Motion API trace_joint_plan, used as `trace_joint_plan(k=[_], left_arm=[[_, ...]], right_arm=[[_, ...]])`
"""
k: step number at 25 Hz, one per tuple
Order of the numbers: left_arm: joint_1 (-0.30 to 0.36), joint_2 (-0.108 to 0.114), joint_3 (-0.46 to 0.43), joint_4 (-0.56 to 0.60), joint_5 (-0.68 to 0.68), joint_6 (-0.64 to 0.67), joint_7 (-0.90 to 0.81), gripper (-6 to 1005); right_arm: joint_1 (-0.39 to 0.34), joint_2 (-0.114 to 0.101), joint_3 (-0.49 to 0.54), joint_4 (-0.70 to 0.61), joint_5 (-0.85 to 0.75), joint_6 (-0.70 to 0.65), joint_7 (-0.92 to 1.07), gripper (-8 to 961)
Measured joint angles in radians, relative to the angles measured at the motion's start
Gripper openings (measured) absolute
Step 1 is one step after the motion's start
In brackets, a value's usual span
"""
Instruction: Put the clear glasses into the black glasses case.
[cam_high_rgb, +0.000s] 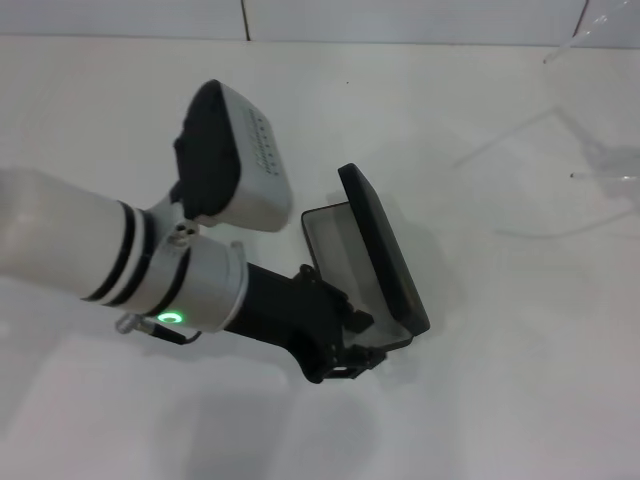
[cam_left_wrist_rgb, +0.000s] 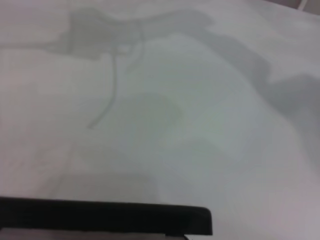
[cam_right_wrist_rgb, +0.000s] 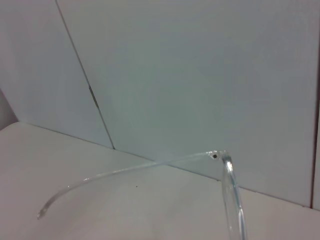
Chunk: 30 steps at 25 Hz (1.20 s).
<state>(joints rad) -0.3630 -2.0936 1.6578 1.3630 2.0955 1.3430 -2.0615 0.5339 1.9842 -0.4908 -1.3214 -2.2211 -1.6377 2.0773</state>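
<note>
I see the white table under everything. My left arm reaches across it; the left gripper sits at the near end of the black glasses case, which lies open just ahead of it with its lid raised; whether the fingers clamp it I cannot tell. The clear glasses hang close before the right wrist camera, one temple arm extended; the right gripper itself is out of view.
</note>
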Motion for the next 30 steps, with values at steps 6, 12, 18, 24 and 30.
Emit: trace_joint_plan(k=[6,12,18,24,30], left_arm=[[-0.016,-0.001,0.035,-0.027,-0.03,-0.037,0.011,369],[-0.019,-0.001,0.051,-0.032,-0.053,-0.061,0.024,370],[-0.029,-0.002,0.082,-0.033,-0.073,-0.075,0.026,370],[-0.04,-0.002,0.094,-0.033,-0.089,-0.105,0.034,370],[-0.044,0.002,0.102,-0.024,-0.098,-0.1,0.03,370]], right_arm=[[-0.004,0.003,0.0,0.009,0.0,0.001,-0.004,118],[-0.009,0.005,0.001,0.01,0.0,-0.004,-0.008,118],[-0.011,0.006,0.002,0.011,0.0,-0.006,-0.008,118],[-0.013,0.011,0.002,0.012,0.001,-0.006,-0.011,118],[-0.019,0.012,0.001,0.015,0.001,-0.007,-0.013,118]])
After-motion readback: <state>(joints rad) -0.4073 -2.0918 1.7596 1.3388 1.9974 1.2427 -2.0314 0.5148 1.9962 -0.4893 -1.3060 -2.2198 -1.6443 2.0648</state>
